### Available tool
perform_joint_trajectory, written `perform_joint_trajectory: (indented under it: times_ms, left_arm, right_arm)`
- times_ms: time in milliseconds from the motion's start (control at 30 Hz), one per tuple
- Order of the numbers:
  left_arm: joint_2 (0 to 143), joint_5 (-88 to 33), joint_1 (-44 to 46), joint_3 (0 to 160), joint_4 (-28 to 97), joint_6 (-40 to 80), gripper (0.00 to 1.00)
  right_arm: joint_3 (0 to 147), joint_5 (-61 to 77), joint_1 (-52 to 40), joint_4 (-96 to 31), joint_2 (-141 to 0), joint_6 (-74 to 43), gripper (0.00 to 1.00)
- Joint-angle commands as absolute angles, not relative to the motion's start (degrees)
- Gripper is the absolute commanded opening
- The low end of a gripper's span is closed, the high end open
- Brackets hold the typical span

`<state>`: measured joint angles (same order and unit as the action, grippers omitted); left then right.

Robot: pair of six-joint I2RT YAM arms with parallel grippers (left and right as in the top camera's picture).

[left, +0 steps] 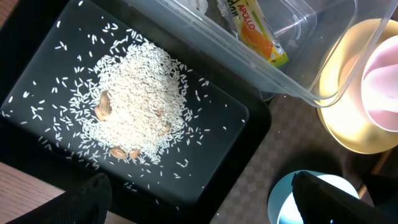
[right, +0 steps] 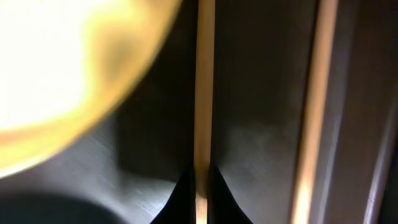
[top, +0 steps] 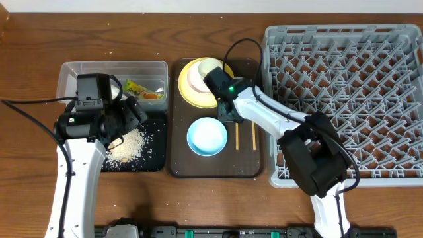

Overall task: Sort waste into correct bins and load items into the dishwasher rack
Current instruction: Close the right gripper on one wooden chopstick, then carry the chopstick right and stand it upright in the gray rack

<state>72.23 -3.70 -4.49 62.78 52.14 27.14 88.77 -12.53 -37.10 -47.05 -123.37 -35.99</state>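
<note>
The right tool (right: 202,190) is down on the brown tray (top: 248,164). The close view is blurry, but it seems to pinch one chopstick (right: 204,93) beside the yellow plate (top: 184,89). The left tool (left: 208,205) hangs spread wide over the rice (left: 134,99) in the black tray (left: 211,163).

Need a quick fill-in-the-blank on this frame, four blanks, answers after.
1. The rice lies piled on the ___ tray.
2. The snack wrapper lies in the clear ___.
3. The right gripper pinches one ___.
4. The pink bowl sits on the yellow ___.
Missing: black; tub; chopstick; plate.
</note>
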Motion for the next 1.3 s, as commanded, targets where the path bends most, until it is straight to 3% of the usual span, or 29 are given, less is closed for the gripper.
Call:
perform_joint_trajectory:
  times_ms: [0,600,1267]
  left_arm:
    - [72.34,-3.4,-4.71,63.61,52.25,26.83,0.95]
    - [72.34,-3.4,-4.71,63.61,52.25,26.83,0.96]
    - [72.34,-3.4,-4.71,63.61,52.25,26.83,0.96]
  right_arm:
    - [92.23,-13.08,-35.4,-49.58,-120.75,-36.16,0.01]
    - [93.71,-15.44,-28.93,-57.1,-102.59,-24.32,0.01]
    - [92.88,-16.49,-21.34,-58.65,-104.05,-18.92,0.01]
